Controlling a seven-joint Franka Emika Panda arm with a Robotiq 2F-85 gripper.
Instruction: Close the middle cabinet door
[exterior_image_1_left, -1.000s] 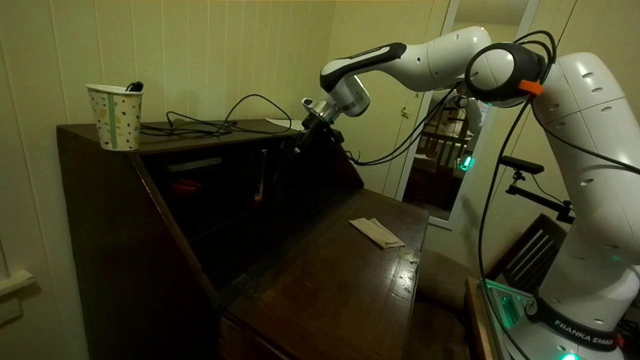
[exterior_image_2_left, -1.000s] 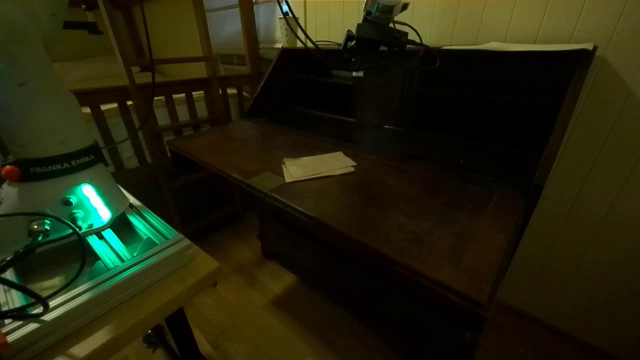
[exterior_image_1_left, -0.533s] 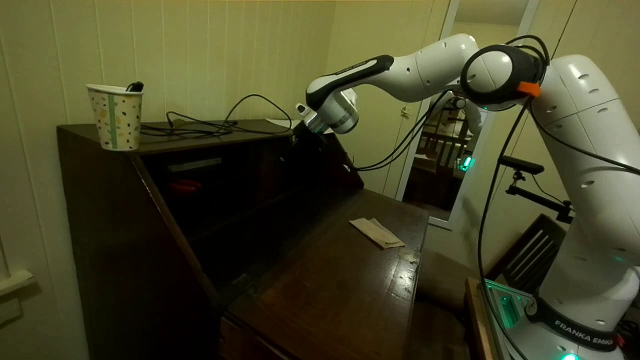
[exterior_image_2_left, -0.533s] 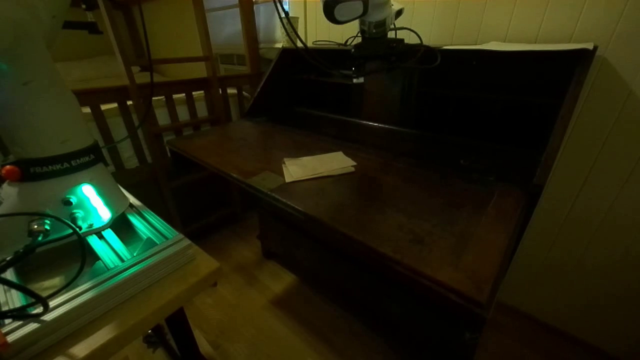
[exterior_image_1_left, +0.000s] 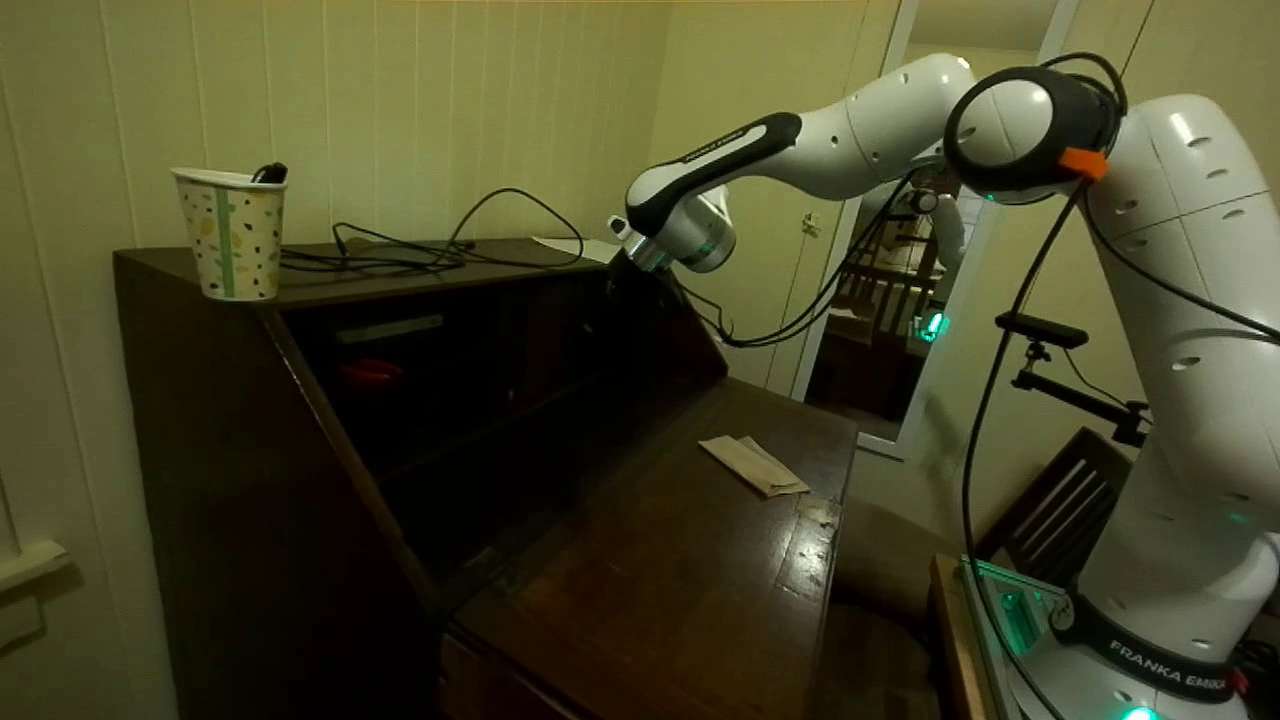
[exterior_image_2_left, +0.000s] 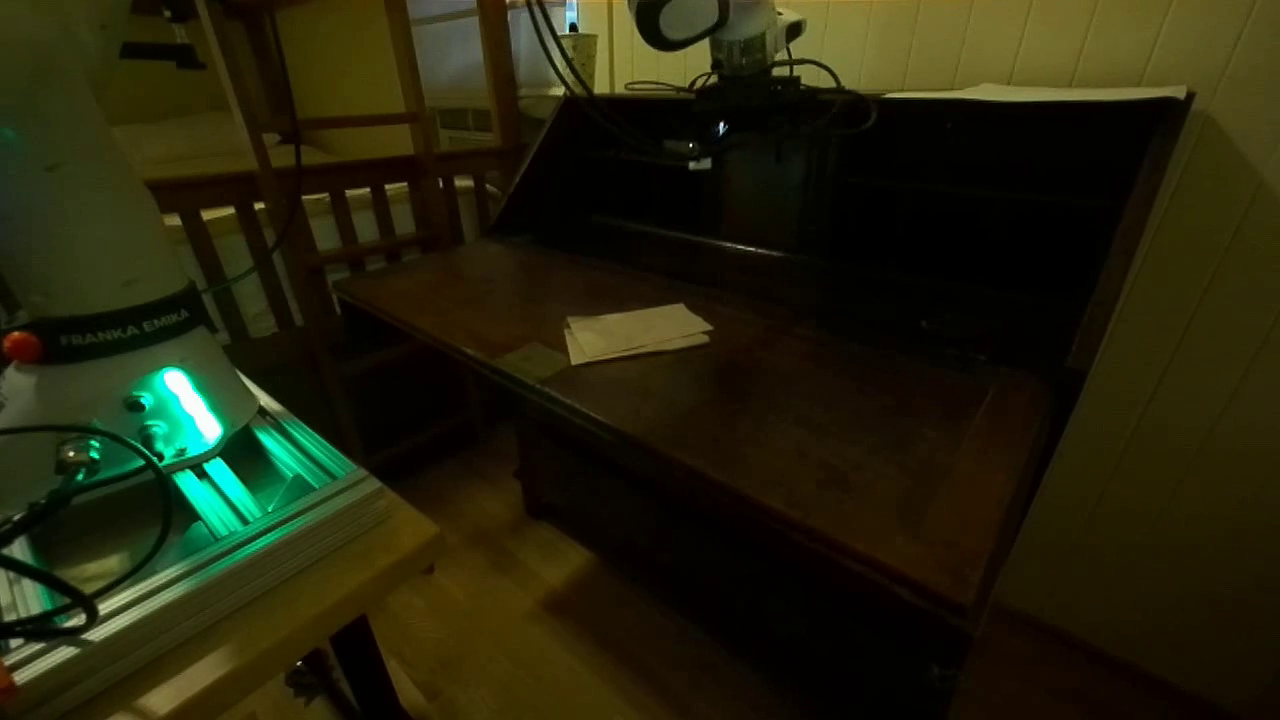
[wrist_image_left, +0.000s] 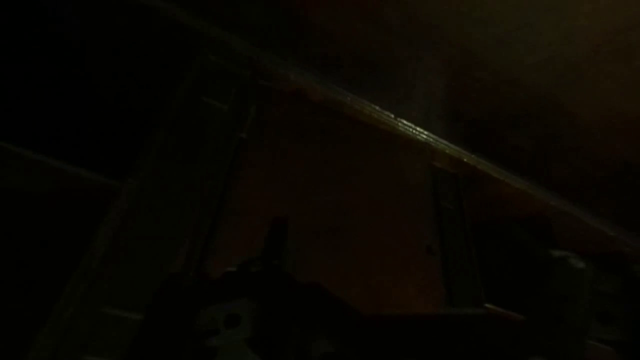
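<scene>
The middle cabinet door (wrist_image_left: 345, 215) is a dark reddish-brown upright panel. In the wrist view it lies between two dark uprights and looks flush or nearly so. In both exterior views the door (exterior_image_2_left: 762, 200) (exterior_image_1_left: 552, 345) is a dim panel in the middle of the desk's inner compartments, and its pale edge no longer sticks out. My gripper (wrist_image_left: 395, 235) looks open and empty, its dark fingers apart with the door between them in view. In the exterior views the gripper (exterior_image_1_left: 602, 310) (exterior_image_2_left: 712, 140) is just in front of the door's upper part. I cannot tell whether it touches.
The drop-front flap (exterior_image_1_left: 640, 590) is down, with folded paper (exterior_image_1_left: 755, 465) on it. A patterned cup (exterior_image_1_left: 230, 235) and loose cables (exterior_image_1_left: 400, 258) stand on the desk top (exterior_image_1_left: 330, 290). Something red (exterior_image_1_left: 368, 374) lies in a compartment. Cables hang from the arm.
The door stood out over the ledge one second ago and has swung inward. My gripper moved down and toward the desk, then back a little toward the robot base.
</scene>
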